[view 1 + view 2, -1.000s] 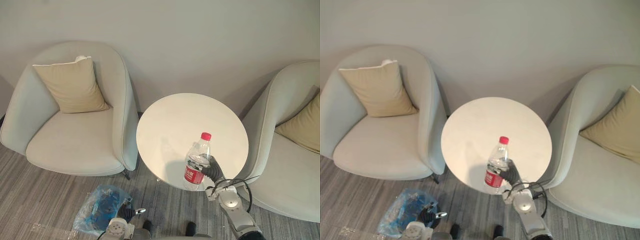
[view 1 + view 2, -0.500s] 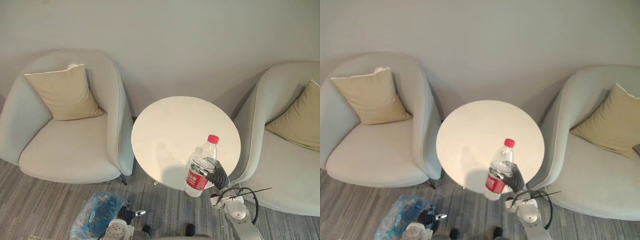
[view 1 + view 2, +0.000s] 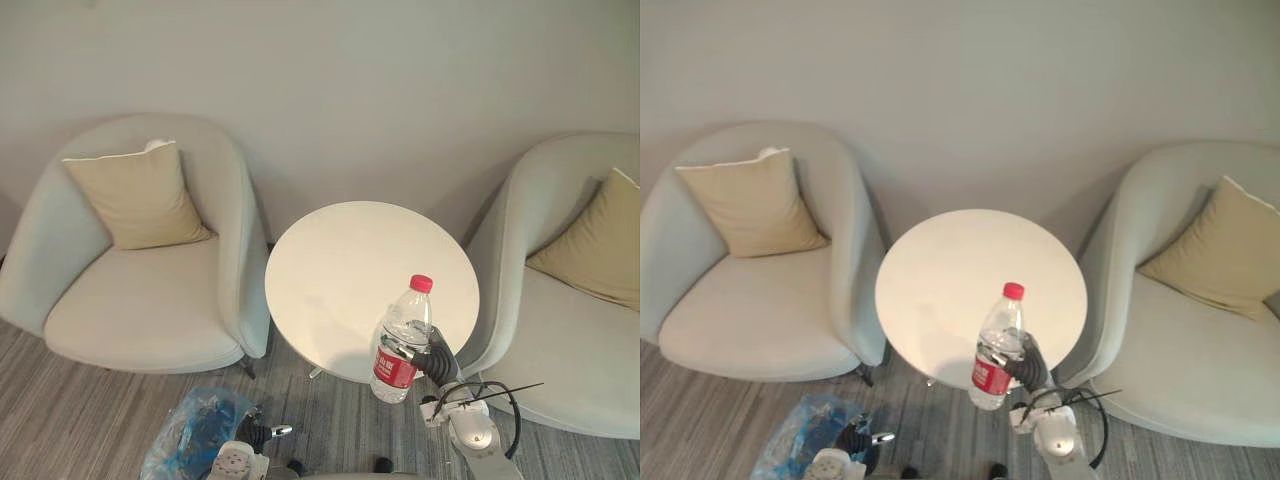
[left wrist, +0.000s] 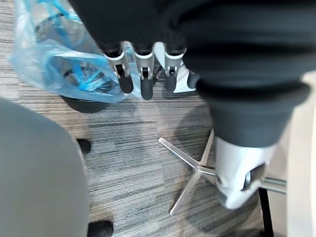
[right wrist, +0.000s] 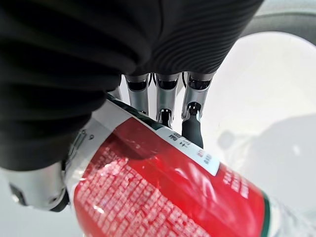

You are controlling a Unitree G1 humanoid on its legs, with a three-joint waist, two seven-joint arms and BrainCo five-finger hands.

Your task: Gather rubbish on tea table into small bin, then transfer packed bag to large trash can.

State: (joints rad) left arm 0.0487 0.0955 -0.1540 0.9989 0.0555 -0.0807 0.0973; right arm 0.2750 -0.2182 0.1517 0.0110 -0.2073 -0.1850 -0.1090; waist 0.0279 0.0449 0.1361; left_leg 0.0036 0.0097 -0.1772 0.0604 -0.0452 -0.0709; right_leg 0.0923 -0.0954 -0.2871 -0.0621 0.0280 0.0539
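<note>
A clear plastic bottle [image 3: 403, 340] with a red cap and red label is held upright above the near edge of the round white tea table [image 3: 345, 270]. My right hand [image 3: 433, 362] is shut on it, fingers [image 5: 167, 101] wrapped round the label of the bottle [image 5: 168, 197]. Low on the floor to the left of the table is the small bin lined with a blue bag [image 3: 195, 435]. My left hand [image 3: 250, 437] is beside it, its straight fingers [image 4: 140, 81] at the rim of the blue bag [image 4: 54, 59].
A grey armchair [image 3: 140, 300] with a beige cushion [image 3: 140, 195] stands left of the table, and another armchair [image 3: 570, 350] with a cushion stands right. The table's metal star base [image 4: 195, 168] rests on the striped grey carpet.
The camera has shifted. My right hand has brought the bottle slightly toward me, so its base now hangs past the table's near edge. The left hand stays by the bag.
</note>
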